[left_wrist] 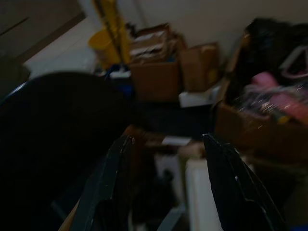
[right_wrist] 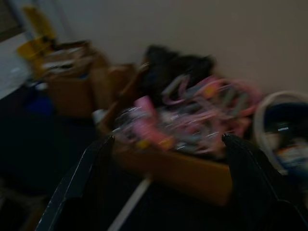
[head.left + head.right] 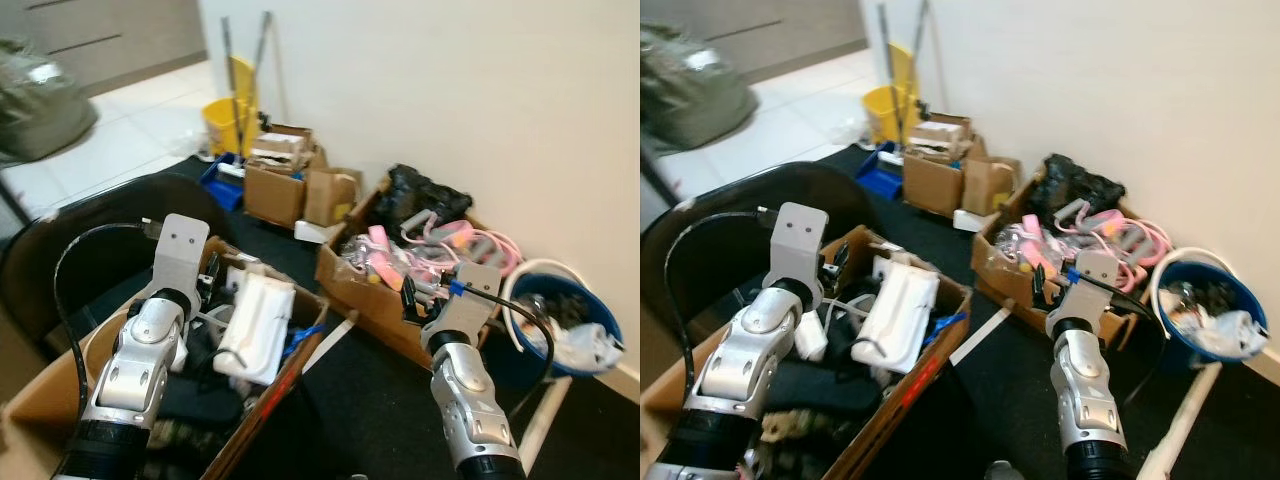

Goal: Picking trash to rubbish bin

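The two eye views sit on the head, looking forward and down across a dark floor mat (image 3: 370, 400) toward a white wall (image 3: 480, 100). They share nearly the same scene, slightly offset sideways: both arms in the foreground, a near cardboard box (image 3: 285, 375) of junk on the left, a box of pink items (image 3: 375, 290) by the wall, a blue bin (image 3: 565, 325) to the right and a yellow mop bucket (image 3: 225, 120) far back.

The left wrist view looks along its own fingers (image 1: 108, 178), close over the near box, toward the mop bucket and far boxes. It is dim.

The right wrist view, blurred, faces the box of pink items between its fingers, with the blue bin to their right.
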Motion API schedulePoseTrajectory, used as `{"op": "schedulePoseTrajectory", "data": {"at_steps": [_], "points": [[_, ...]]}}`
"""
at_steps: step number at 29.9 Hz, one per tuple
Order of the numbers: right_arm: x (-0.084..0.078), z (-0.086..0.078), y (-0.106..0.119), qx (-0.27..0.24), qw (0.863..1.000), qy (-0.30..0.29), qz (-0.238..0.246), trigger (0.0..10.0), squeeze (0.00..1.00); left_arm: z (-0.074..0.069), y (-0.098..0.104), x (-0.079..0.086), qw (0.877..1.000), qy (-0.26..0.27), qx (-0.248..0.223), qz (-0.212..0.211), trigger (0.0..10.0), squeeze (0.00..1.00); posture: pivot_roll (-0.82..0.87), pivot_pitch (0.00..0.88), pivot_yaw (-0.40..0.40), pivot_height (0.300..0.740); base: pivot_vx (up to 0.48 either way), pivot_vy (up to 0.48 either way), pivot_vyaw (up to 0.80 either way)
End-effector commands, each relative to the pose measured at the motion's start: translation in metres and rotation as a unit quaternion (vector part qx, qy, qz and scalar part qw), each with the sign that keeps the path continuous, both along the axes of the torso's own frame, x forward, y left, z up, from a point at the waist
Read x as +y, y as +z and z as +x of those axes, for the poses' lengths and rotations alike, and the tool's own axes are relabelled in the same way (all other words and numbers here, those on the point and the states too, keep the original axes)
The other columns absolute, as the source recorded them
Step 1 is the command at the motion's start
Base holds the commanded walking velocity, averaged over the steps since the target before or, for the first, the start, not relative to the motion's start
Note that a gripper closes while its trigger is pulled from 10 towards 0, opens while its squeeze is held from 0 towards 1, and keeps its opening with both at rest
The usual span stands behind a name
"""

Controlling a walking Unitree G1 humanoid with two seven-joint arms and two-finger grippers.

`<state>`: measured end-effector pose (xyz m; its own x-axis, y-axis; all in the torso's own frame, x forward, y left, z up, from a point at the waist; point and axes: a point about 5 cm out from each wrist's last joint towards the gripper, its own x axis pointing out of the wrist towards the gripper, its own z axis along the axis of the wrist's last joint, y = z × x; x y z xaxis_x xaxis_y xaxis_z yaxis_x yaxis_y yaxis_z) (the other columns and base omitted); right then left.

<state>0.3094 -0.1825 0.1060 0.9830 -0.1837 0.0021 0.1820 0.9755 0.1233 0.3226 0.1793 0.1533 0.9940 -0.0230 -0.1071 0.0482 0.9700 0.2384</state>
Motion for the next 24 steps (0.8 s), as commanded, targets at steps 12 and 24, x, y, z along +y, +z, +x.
{"op": "schedulePoseTrajectory", "data": {"at_steps": [12,24], "points": [[-0.0023,-0.0017,-0.0059,0.021,1.0,-0.016,-0.005,10.0,0.0,0.0009,-0.0065,0.0084,0.999,0.028,0.018,0.004,10.0,0.0,-0.01,0.141,0.026,0.74,0.0,0.0,-0.8],[-0.0001,0.0011,-0.0048,0.022,0.999,-0.023,0.007,10.0,0.0,0.0047,-0.0021,0.0087,1.0,0.021,0.014,0.005,10.0,0.0,-0.01,0.14,0.045,0.74,0.0,0.0,-0.8]]}}
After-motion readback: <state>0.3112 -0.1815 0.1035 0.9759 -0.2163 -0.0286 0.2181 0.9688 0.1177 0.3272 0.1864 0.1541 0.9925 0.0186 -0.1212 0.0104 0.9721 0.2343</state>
